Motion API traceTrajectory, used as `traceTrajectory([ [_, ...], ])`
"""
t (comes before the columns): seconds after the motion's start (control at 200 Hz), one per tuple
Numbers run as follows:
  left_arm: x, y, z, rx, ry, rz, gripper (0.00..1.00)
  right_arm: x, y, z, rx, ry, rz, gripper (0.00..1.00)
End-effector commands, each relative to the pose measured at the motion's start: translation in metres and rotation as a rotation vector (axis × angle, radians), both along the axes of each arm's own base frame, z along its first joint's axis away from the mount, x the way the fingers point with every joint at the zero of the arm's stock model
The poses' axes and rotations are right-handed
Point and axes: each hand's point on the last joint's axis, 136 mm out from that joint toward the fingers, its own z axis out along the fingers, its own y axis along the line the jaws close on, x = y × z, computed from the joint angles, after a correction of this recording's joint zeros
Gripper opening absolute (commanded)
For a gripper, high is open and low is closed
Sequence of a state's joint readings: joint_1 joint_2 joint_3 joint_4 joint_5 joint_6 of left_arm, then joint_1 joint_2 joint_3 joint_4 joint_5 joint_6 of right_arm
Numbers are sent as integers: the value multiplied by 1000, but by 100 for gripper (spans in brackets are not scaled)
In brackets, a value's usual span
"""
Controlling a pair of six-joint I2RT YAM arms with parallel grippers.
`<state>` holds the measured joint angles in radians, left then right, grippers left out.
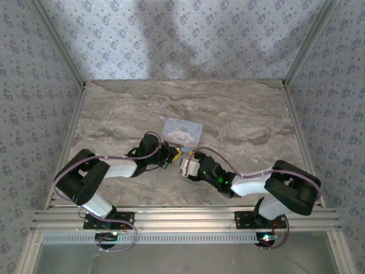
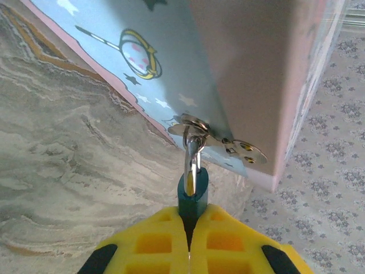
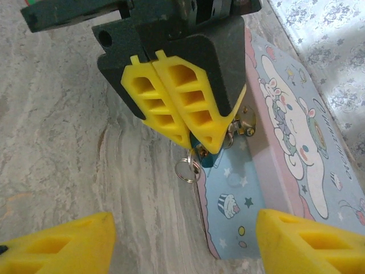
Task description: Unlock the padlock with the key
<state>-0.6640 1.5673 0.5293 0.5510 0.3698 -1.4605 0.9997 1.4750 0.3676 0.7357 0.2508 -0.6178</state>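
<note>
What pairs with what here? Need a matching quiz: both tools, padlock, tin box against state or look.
Things:
1. left tool
2. right tool
3. padlock
4. tin box

States:
A. pale blue, cartoon print
B. open, gripping nothing
C. shackle through the hasp
D. shut on the padlock

Pairs: 1-D, 2-B, 3-C, 4-A

Tin box (image 1: 182,132) close behind padlock (image 2: 193,196)
</note>
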Motion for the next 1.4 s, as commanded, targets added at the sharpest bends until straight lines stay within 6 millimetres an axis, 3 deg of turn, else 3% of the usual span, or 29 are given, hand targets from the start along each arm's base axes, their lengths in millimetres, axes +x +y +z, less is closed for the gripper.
traceTrajectory([
  [0.0, 5, -9, 24, -44, -48, -10, 0, 13, 13, 19, 82, -52, -30, 63],
  [0.38, 4, -10, 23, -40, -43, -15, 0, 27, 22, 7, 105, -44, -65, 42],
  [0.849, 3, -10, 21, -38, -41, -16, 0, 34, 22, 5, 126, -37, -100, 20],
  [1.394, 3, -11, 19, -37, -34, -17, 0, 43, 17, 5, 174, -24, -163, 9],
])
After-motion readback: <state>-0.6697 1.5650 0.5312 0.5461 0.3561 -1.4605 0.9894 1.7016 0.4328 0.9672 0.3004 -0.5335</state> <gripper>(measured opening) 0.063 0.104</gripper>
